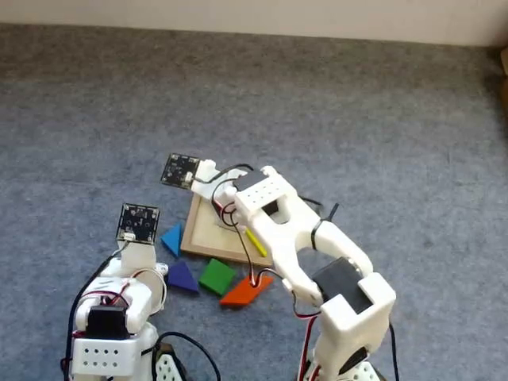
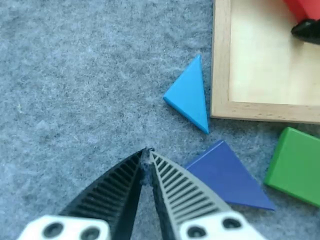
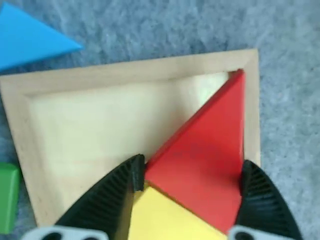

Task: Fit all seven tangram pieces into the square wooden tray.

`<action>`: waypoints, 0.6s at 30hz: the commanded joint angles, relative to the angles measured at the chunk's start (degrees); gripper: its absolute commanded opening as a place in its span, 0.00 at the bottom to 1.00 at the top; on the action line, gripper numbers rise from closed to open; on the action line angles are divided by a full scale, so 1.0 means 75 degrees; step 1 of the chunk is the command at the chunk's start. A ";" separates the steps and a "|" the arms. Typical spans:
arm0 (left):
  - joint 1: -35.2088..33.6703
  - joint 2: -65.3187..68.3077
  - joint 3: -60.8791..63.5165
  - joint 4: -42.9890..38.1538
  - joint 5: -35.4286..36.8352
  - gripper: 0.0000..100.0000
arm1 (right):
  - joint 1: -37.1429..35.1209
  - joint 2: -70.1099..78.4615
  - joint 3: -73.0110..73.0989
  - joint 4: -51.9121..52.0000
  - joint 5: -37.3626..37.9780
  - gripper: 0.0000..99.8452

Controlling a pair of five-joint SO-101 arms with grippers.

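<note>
The right gripper is pinching the red triangle between its fingers, the tip sitting in a corner of the wooden tray, long edge running diagonally. The left gripper, fingers pressing together, is hovering over the carpet, the light-blue triangle lying just ahead.

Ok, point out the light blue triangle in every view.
High view: light blue triangle on the carpet, beside the wooden tray, at its outer edge.
Left wrist view: triangle beside the tray rim, just beyond the left pincer.
Right wrist view: triangle outside the tray rim, near one corner.
Shared landmark: the tray rim.
</note>
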 commanded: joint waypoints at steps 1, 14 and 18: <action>-0.0076 -0.0404 0.0147 0.0035 0.0035 0.01 | 0.0264 -0.0123 -0.0440 0.0064 0.0059 0.29; -0.0076 -0.0404 0.0147 0.0035 0.0035 0.01 | 0.0287 -0.1108 -0.0369 0.0076 0.0023 0.29; -0.0076 -0.0404 0.0147 0.0035 0.0035 0.01 | 0.0428 -0.1389 -0.0416 0.0381 -0.0539 0.29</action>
